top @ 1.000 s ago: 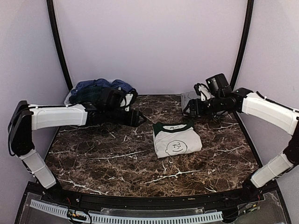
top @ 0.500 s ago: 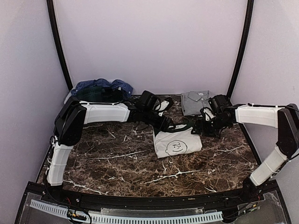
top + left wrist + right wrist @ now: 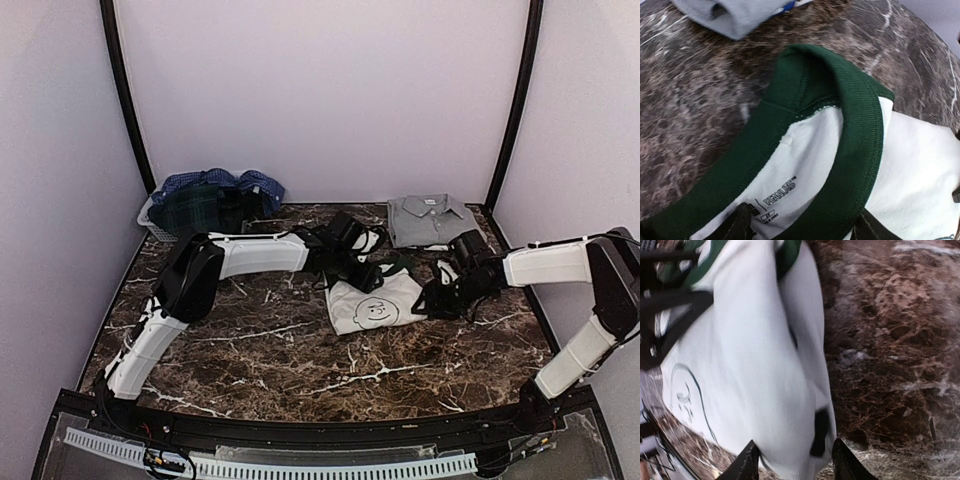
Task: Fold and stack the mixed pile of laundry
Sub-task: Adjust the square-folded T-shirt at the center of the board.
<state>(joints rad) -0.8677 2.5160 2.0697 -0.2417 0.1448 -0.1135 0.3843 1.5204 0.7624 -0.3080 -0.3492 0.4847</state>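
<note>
The white tee [image 3: 375,310] with a dark green collar lies folded mid-table, its printed face up. My left gripper [image 3: 362,270] is at the collar. In the left wrist view it [image 3: 805,226] stands open, and the green collar band [image 3: 860,145] and label run between its fingers. My right gripper [image 3: 438,300] is at the tee's right edge. It [image 3: 792,460] is open, and the thick white fold [image 3: 755,365] bulges between its fingers. The rest of the laundry pile [image 3: 215,198], blue checked and dark green tartan cloth, sits heaped at the back left.
A pale slatted basket [image 3: 152,222] holds the heap in the back left corner. A folded grey polo shirt [image 3: 430,218] lies at the back right, and its edge [image 3: 735,15] is just beyond the tee's collar. Walls close in on three sides.
Both arms have swung in to the tee, the left from the basket to the collar, the right from the back right to the side edge. The right jaws have narrowed and the tee has rumpled slightly.
</note>
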